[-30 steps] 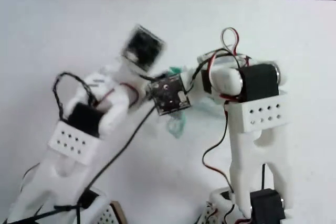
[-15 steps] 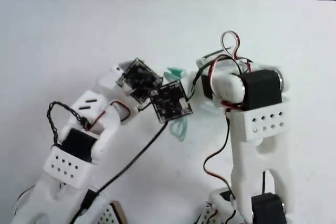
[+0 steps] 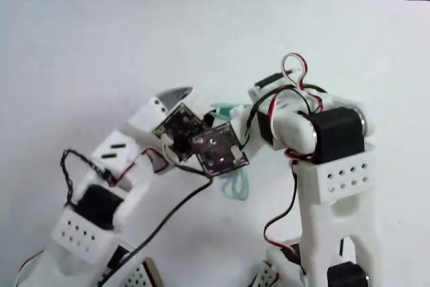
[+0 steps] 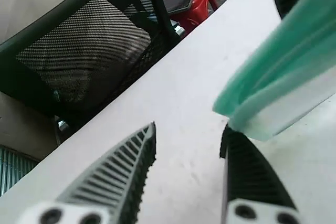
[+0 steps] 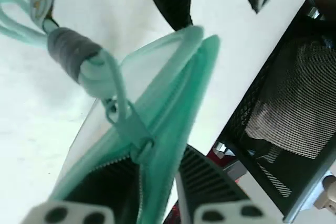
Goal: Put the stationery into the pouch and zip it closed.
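In the high view, the left arm rises from the lower left toward mid-frame. The left gripper point(image 4: 189, 129) stands spread over the white table point(image 3: 101, 38), gripping nothing. One end of the mint-green pouch point(image 4: 283, 77) sits right at one of its fingertips. The pouch lies at the centre of the high view, mostly hidden under the two wrist cameras, with its cord loop point(image 3: 235, 183) trailing toward the bottom edge. Right of it, the right gripper point(image 5: 157, 182) is clamped on the pouch, close to the zip pull point(image 5: 128, 124).

Left arm point(image 3: 111, 179) and right arm point(image 3: 336, 166) hem the pouch point(image 3: 225, 108); the table's point(image 3: 101, 38) far side offers passage.
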Controlling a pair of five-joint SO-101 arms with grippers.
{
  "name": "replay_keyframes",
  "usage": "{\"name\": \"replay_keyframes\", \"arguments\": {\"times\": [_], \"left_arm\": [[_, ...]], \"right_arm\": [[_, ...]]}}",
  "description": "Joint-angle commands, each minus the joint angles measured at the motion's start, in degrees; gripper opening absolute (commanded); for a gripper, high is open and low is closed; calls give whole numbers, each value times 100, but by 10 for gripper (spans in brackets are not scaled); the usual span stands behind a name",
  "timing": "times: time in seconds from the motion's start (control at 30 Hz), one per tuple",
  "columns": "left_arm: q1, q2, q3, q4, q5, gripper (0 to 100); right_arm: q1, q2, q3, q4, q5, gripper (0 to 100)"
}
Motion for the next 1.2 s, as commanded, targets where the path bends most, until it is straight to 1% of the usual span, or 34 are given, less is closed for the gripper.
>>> {"name": "replay_keyframes", "arguments": {"times": [0.0, 0.07, 0.17, 0.33, 0.43, 0.5, 0.53, 0.63, 0.7, 0.8, 1.0, 1.07, 1.17], "left_arm": [[-374, -1112, 132, -9, -53, 217], [-681, -1596, 334, 114, -53, 217], [-927, -2299, 580, 607, -35, 216], [-1437, -3618, 668, 1662, -9, 215], [-1622, -3530, 563, 2048, 0, 215], [-1710, -3486, 633, 2119, 18, 215], [-1710, -3503, 686, 2119, 141, 215], [-1657, -3521, 686, 2101, 782, 217], [-1578, -3521, 580, 1987, 1064, 218], [-1288, -3521, 369, 1987, 1108, 218], [-277, -3530, 255, 1934, 1073, 218], [-119, -3530, 167, 1952, 1073, 218], [-119, -3530, -26, 1943, 941, 218]], "right_arm": [[251, -110, -70, -338, 79, 19], [242, -136, -79, -338, 79, 19], [145, -163, -88, -444, -26, 19], [13, -145, -88, -857, -668, 19], [-75, -171, -114, -971, -870, 19], [-180, -136, -343, -963, -1116, 19], [-233, -119, -484, -954, -1231, 19], [-462, -119, -800, -857, -1398, 19], [-690, -119, -958, -629, -1389, 19], [-1015, -110, -1081, -462, -1380, 19], [-1552, -171, -1081, -400, -1407, 19], [-1719, -189, -1090, -180, -1380, 19], [-1938, -418, -1090, 4, -1257, 19]]}}
